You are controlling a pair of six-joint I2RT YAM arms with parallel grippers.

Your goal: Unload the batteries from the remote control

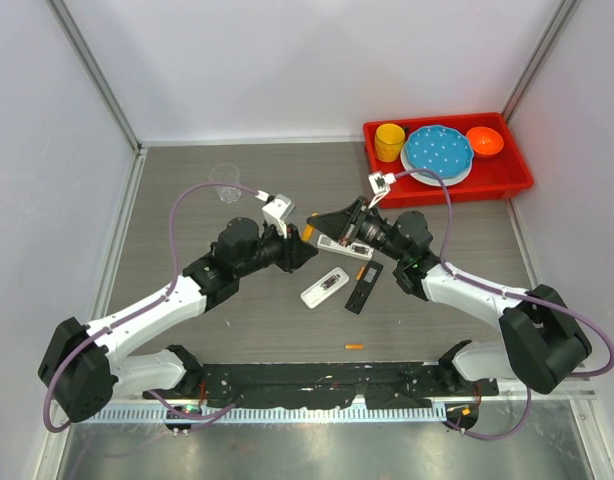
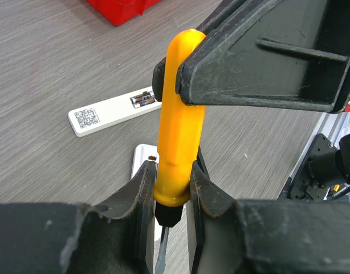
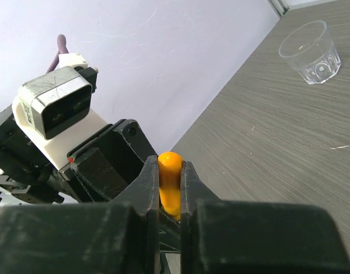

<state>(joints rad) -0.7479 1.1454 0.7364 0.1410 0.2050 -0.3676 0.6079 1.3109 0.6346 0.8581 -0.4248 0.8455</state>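
When viewed from overhead, shows the left end effector (image 1: 305, 243) and the right end effector (image 1: 323, 224) facing each other above the middle of the grey wood-grain worktop (image 1: 287, 330), both pressed shut on one pointed tool with a smooth orange plastic handle (image 1: 308, 233). Just nearer the bases: a slim white remote control (image 1: 325, 287), a flat black strip (image 1: 364, 285) beside it, a second pale remote (image 1: 344, 246) under the right arm's fingers. Alone close to the near edge: one tiny orange battery (image 1: 354, 346), a thin cylinder lying flat. At the far right corner, a red plastic tray (image 1: 507, 180) holding a yellow cup (image 1: 390, 141), a blue dotted plate (image 1: 438, 149) and an orange bowl (image 1: 484, 142); insides of cup and bowl hard to read. Towards the far left, a clear plastic cup (image 1: 225, 182) standing upright.

From the left wrist: left fingers (image 2: 135, 200) pinching the handle's lower end, right fingers (image 2: 243, 68) gripping its rounded top. Beyond, a white remote with a square code label (image 2: 106, 111), back open, dark batteries (image 2: 142, 99) seated in the compartment.

From the right wrist: right fingers pinching the orange tip; clear cup well apart on the worktop.
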